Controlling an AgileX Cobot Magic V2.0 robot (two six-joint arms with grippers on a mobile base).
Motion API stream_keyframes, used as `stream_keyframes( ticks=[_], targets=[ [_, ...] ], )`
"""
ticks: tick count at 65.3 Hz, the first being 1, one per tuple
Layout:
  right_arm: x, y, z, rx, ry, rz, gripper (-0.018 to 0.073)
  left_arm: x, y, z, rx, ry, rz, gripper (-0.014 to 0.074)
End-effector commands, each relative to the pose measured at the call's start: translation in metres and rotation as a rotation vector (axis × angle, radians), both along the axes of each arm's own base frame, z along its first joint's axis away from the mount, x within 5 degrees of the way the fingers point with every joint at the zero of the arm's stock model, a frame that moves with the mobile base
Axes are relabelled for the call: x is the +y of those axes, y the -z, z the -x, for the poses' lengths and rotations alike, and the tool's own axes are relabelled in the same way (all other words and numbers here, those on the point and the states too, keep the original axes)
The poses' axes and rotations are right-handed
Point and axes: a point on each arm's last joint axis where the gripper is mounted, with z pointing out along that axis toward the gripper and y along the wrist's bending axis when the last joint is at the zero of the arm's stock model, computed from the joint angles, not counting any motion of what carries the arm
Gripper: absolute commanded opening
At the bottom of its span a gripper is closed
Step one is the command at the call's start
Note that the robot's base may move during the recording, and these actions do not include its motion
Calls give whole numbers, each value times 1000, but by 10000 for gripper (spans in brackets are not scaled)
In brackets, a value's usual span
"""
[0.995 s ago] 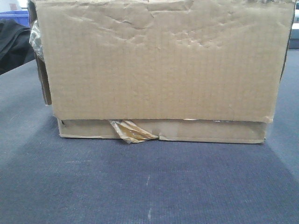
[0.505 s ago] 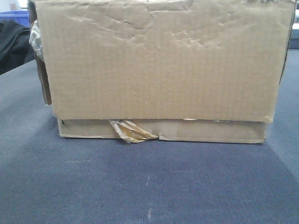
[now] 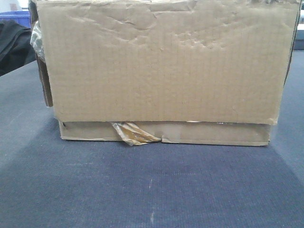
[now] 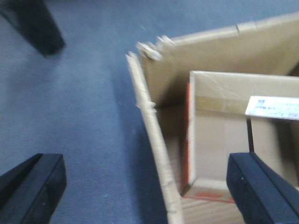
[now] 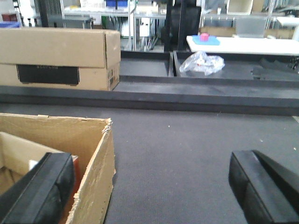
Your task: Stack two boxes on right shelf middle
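A large brown cardboard box (image 3: 161, 66) with a dented face and peeling yellowish tape (image 3: 133, 134) fills the front view; it stands on a dark blue-grey top. It is open at the top. My left gripper (image 4: 145, 176) is open and straddles its torn left wall (image 4: 152, 126). A smaller cardboard box (image 4: 219, 135) with an orange edge and a white label lies inside. My right gripper (image 5: 149, 173) is open and straddles the box's right wall (image 5: 96, 177), one finger (image 5: 42, 191) inside. A second closed cardboard box (image 5: 60, 56) stands far back left. The stainless-steel shelf is in view far back.
A black object (image 3: 14, 42) lies at the left behind the box. A dark raised rail (image 5: 187, 95) crosses behind the top. Beyond it are a crumpled plastic bag (image 5: 202, 63), a white table (image 5: 243, 44) and distant metal racks (image 5: 140, 18). A black leg (image 4: 37, 25) shows top left.
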Motion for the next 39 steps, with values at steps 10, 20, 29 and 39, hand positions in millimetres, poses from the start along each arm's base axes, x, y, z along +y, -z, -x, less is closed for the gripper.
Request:
stream_keyframes(
  ticks=[10,20,29,39],
  targets=[
    [3,-25,-33,118,-22,29,570,32,0,6,34,-12,62,610],
    [13,-27,-70,288,-81,67,570,26,27,1,132,11,64,610],
    [34,-14,-106,462,-168,99,570,16,46,-4,195,40,49,610],
    [55,16,-144,640,-232,134,570,11,59,-14,235,51,54,610]
  ],
)
